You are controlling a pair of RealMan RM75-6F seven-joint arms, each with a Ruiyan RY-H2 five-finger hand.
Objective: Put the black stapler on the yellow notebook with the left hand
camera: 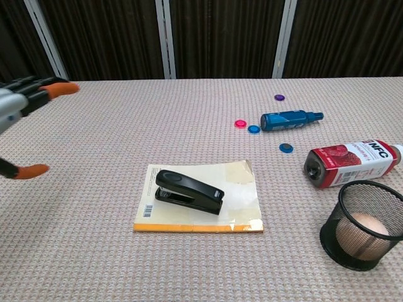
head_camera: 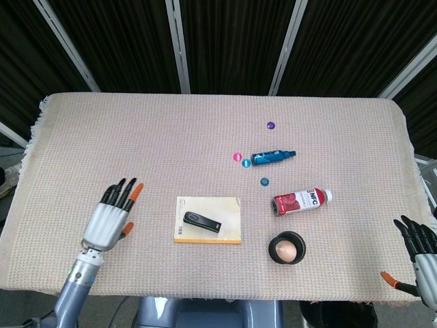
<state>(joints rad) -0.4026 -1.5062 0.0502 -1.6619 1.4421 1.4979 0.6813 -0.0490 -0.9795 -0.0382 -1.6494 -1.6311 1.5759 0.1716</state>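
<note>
The black stapler (head_camera: 203,221) lies on the yellow notebook (head_camera: 229,212); the left robot hand (head_camera: 111,218) hovers apart, fingers spread, holding nothing.

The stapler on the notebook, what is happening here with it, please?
The black stapler lies on the yellow notebook, and nothing holds it. The left hand is open, off to the left of the notebook and apart from it. The right hand is open at the table's right edge. The placing looks done.
</note>
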